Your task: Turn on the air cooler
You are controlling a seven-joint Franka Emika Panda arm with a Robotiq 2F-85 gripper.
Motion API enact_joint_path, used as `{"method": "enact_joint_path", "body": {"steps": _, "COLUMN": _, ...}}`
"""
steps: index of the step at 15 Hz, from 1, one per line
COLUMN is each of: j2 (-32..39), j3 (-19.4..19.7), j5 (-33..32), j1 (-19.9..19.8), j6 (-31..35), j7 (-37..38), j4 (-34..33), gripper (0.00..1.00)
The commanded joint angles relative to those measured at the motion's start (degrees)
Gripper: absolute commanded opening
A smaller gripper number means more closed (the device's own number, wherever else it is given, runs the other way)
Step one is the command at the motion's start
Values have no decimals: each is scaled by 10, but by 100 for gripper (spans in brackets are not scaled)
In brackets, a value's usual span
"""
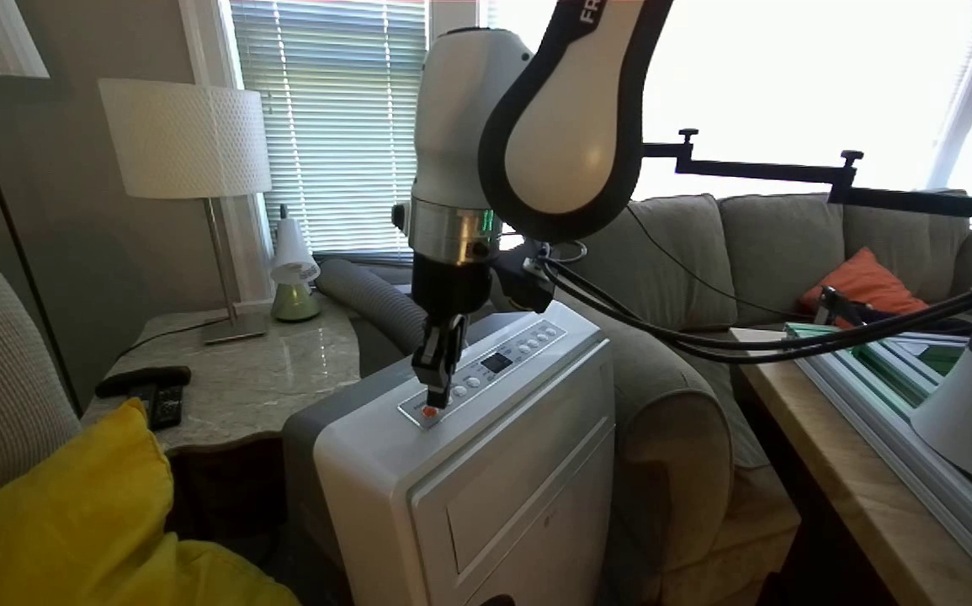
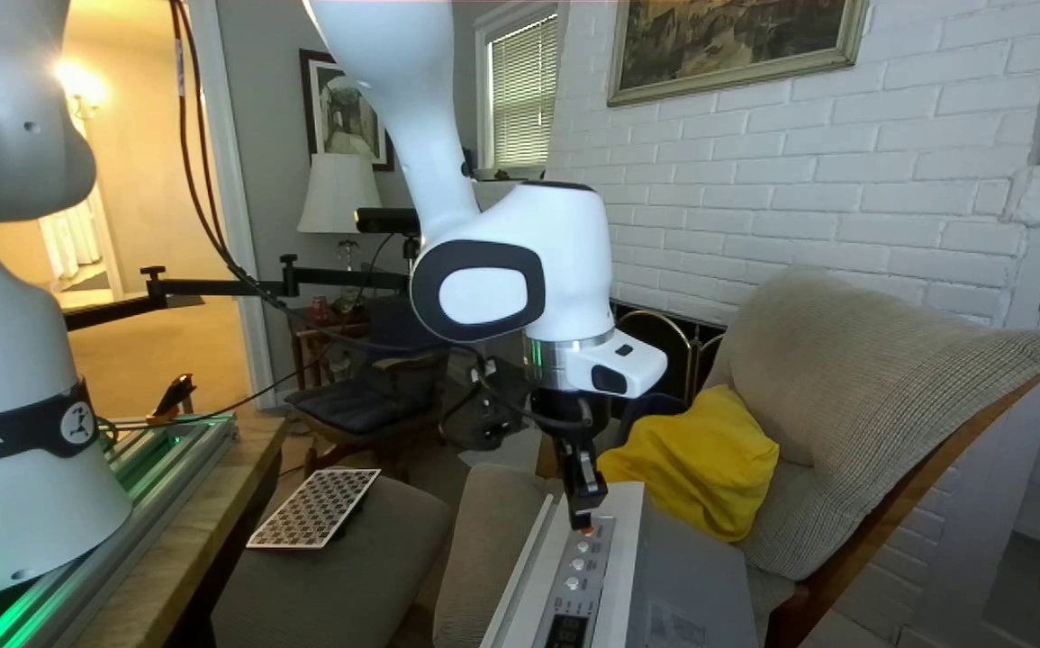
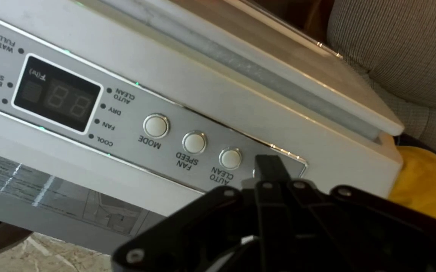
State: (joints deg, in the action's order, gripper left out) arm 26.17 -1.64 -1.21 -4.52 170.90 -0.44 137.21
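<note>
The cooler (image 1: 507,488), white and boxy, stands upright between the armchair (image 2: 916,405) and the sofa (image 1: 780,244), where we find the claw (image 1: 438,396) pointing down at one end of its control strip (image 3: 138,113). The claw is narrow, its fingertips (image 3: 270,166) together, right at the orange button (image 1: 430,412); whether they touch it, we cannot tell. In the wrist view, with the lettering upside down, we read the neighboring white buttons (image 3: 194,142), marked Auto Clean, Fan Speed and Mode, and beyond them a dark display (image 3: 57,94) with faint digits. Just beside the cooler we see a yellow cushion (image 2: 700,459) on the armchair, and behind the cooler a ribbed gray hose (image 1: 376,295), near the side table (image 1: 317,362), which holds a tall lamp (image 1: 187,139) and a small lamp (image 1: 296,303) with a green base. The robot arm (image 2: 520,234) leans out from a metal frame (image 1: 894,442) on the wooden table (image 1: 860,497). Farther back, in an exterior view, we spot an orange cushion (image 1: 864,290) on the sofa and, past it all, window blinds (image 1: 334,135). In an exterior view we also see, across the room, a white brick wall (image 2: 799,189) and a framed painting (image 2: 736,40) hung on it.
</note>
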Motion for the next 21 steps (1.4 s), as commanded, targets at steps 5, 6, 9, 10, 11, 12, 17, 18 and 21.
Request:
{"method": "enact_joint_path", "body": {"steps": 5, "j2": 17, "j3": -22, "j5": 16, "j1": -23, "j6": -1, "j7": -26, "j4": -19, "gripper": 0}}
{"method": "enact_joint_path", "body": {"steps": 6, "j2": 18, "j3": -26, "j5": 17, "j1": -27, "j6": -1, "j7": -28, "j4": -21, "gripper": 0}}
{"method": "enact_joint_path", "body": {"steps": 9, "j2": 22, "j3": -35, "j5": 17, "j1": -34, "j6": -3, "j7": -32, "j4": -26, "gripper": 0}}
{"method": "enact_joint_path", "body": {"steps": 10, "j2": 24, "j3": -38, "j5": 18, "j1": -36, "j6": -3, "j7": -33, "j4": -27, "gripper": 0}}
{"method": "enact_joint_path", "body": {"steps": 11, "j2": 25, "j3": -41, "j5": 18, "j1": -38, "j6": -4, "j7": -35, "j4": -28, "gripper": 0}}
{"method": "enact_joint_path", "body": {"steps": 12, "j2": 27, "j3": -41, "j5": 17, "j1": -39, "j6": -4, "j7": -36, "j4": -29, "gripper": 0}}
{"method": "enact_joint_path", "body": {"steps": 17, "j2": 32, "j3": -41, "j5": 15, "j1": -41, "j6": -8, "j7": -39, "j4": -31, "gripper": 0}}
{"method": "enact_joint_path", "body": {"steps": 18, "j2": 32, "j3": -40, "j5": 15, "j1": -40, "j6": -8, "j7": -39, "j4": -31, "gripper": 0}}
{"method": "enact_joint_path", "body": {"steps": 21, "j2": 34, "j3": -39, "j5": 15, "j1": -40, "j6": -9, "j7": -39, "j4": -31, "gripper": 0}}
